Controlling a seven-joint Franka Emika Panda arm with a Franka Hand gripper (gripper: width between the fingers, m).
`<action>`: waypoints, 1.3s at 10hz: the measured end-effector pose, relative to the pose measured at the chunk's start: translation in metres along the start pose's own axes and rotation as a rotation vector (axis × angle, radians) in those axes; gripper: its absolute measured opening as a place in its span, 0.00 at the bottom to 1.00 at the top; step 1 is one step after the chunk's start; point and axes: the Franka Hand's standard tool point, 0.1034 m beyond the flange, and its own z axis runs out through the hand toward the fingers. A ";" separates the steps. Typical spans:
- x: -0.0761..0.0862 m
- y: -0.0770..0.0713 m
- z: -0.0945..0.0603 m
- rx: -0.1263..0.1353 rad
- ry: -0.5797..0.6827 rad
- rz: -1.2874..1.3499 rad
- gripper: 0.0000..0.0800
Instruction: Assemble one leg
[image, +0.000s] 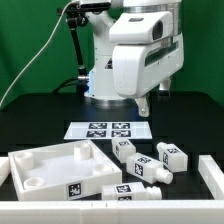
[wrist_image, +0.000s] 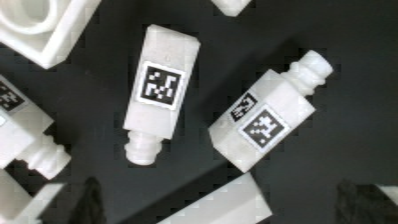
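**End effector (image: 145, 103) open and empty, short white plastic leg (wrist_image: 157, 92) lying end-on before it**

My end effector hangs above the black bench (image: 40, 120), jaws apart, holding nothing. Out from my fingertips the leg, a tagged white post, lies flat on the bench, apart from me. Its long axis runs nearly straight away from my fingers, with the narrow round end nearest them. A second white tagged post (wrist_image: 276, 108) lies just beside it, slanted, its narrow end pointing away. I judge I must descend and close across the leg's width.
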 end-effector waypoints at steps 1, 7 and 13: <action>0.000 0.000 0.000 0.002 -0.001 -0.001 0.81; -0.001 0.000 0.001 0.002 -0.003 0.000 0.81; -0.054 0.014 0.013 -0.013 -0.009 0.041 0.81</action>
